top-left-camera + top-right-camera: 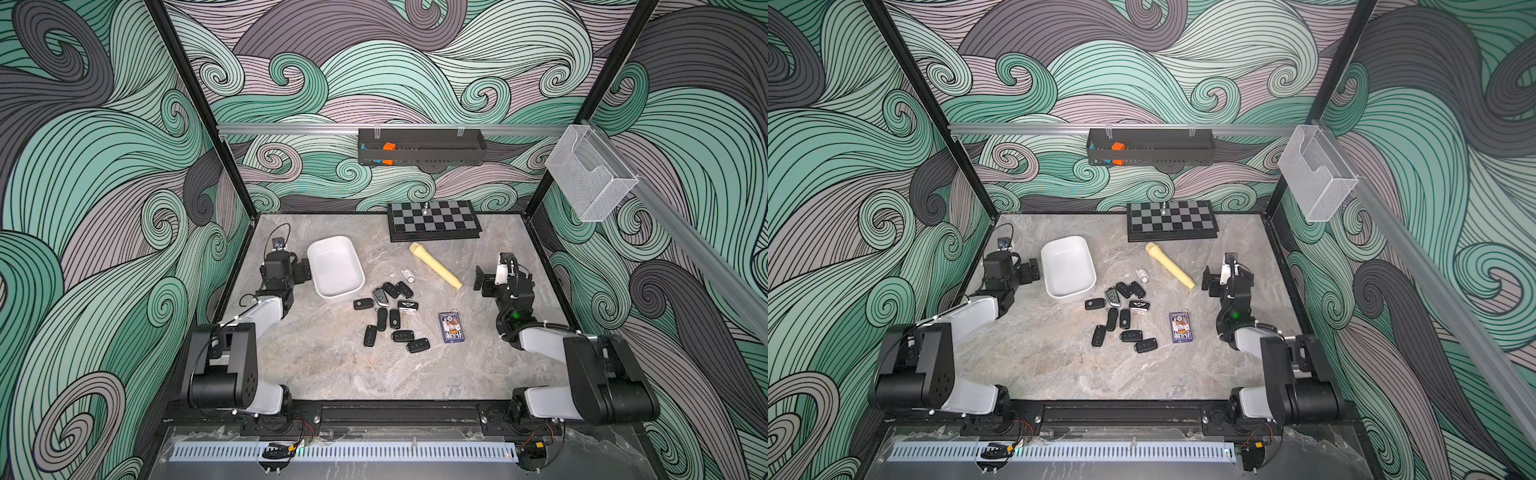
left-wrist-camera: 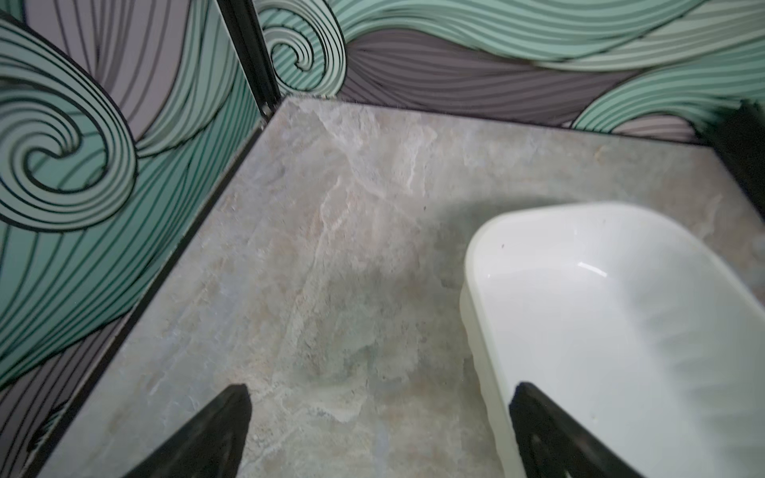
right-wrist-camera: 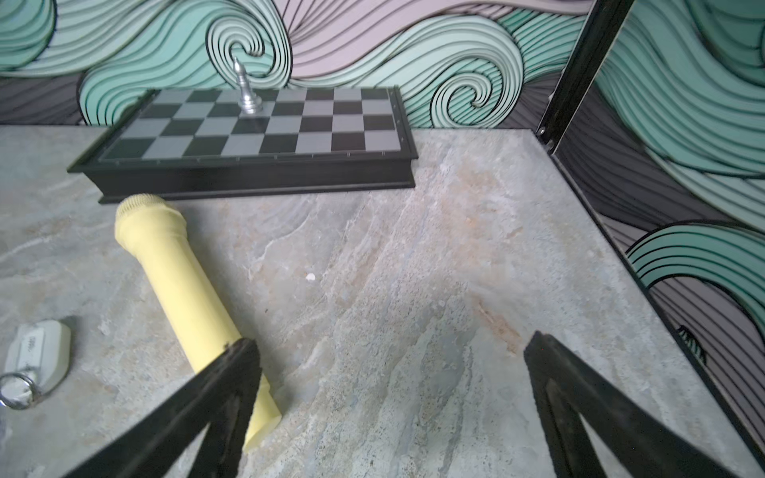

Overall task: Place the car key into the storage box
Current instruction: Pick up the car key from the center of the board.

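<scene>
Table (image 1: pixel 332 374): grey marbled slab.
Walls (image 1: pixel 104 166): green-grey swirls.
Left gripper (image 2: pixel 383 389): spread, empty.
Right gripper (image 3: pixel 393 339): spread, empty.

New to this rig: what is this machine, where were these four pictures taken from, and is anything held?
Two black-and-white robot arms stand at a grey stone-look table. Two pictures look down from overhead; two come from a camera on each wrist. The left gripper is at the edge of the shallow white plastic storage box, the right gripper near the cream flashlight; both are open and hold nothing. Black car keys lie mid-table, beside a blue card deck; a black chessboard sits at the back.
</scene>
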